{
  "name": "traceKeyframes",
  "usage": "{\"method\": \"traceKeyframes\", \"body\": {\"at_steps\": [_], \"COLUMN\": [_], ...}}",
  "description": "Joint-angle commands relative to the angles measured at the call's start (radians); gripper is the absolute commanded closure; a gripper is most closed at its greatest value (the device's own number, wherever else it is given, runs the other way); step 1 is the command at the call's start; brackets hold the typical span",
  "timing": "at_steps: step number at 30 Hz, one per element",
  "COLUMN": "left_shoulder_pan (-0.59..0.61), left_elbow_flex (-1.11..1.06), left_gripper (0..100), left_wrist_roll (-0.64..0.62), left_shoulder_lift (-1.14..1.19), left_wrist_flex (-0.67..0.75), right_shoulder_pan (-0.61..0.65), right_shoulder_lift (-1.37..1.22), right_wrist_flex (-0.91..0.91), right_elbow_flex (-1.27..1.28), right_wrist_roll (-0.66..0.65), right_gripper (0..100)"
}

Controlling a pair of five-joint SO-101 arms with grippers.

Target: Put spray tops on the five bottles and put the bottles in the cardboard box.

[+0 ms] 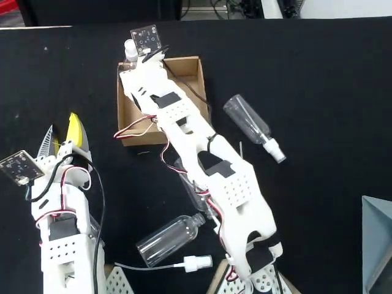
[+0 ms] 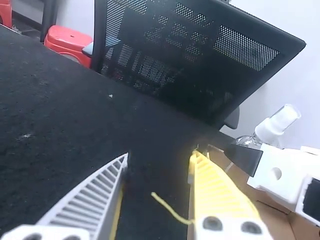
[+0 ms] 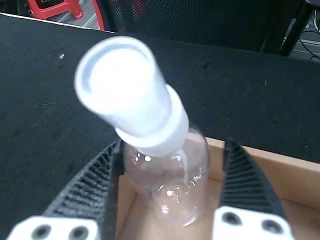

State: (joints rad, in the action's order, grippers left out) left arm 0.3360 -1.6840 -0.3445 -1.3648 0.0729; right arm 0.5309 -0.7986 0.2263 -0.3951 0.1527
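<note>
Clear plastic bottles, three by my count: a standing bottle (image 3: pixel 165 180) with its top on sits at a corner of the one cardboard box (image 1: pixel 190 73), between the right gripper's (image 3: pixel 172 150) spread fingers, a gap on one side. A capped bottle (image 1: pixel 246 119) lies right of the box, and an open bottle (image 1: pixel 168 239) lies by one loose spray top (image 1: pixel 197 263). The left gripper (image 2: pixel 160 157) hangs parted and empty over the black table (image 1: pixel 318 79).

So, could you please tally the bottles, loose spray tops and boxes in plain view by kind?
Bottles with spray tops: 2
Bottle without top: 1
Loose spray top: 1
Cardboard box: 1
Total: 5
Possibly another bottle under the right arm.
</note>
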Motion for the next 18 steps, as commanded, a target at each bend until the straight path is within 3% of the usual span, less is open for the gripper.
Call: {"method": "traceKeyframes", "body": {"at_steps": [1, 18], "left_shoulder_pan": [0.012, 0.012], "left_elbow_flex": [-0.025, -0.025], "left_gripper": [81, 81], "left_wrist_roll": [0.008, 0.008], "left_shoulder_lift": [-0.006, -0.006], "left_wrist_flex": [-0.002, -0.002], "right_shoulder_pan": [0.020, 0.020], "right_shoulder_lift": [0.002, 0.056], "right_wrist_flex": [-0.015, 0.153], "right_elbow_flex": [-0.047, -0.059], "right_wrist_roll": [-0.012, -0.011], "right_gripper": [74.0, 74.0]}}
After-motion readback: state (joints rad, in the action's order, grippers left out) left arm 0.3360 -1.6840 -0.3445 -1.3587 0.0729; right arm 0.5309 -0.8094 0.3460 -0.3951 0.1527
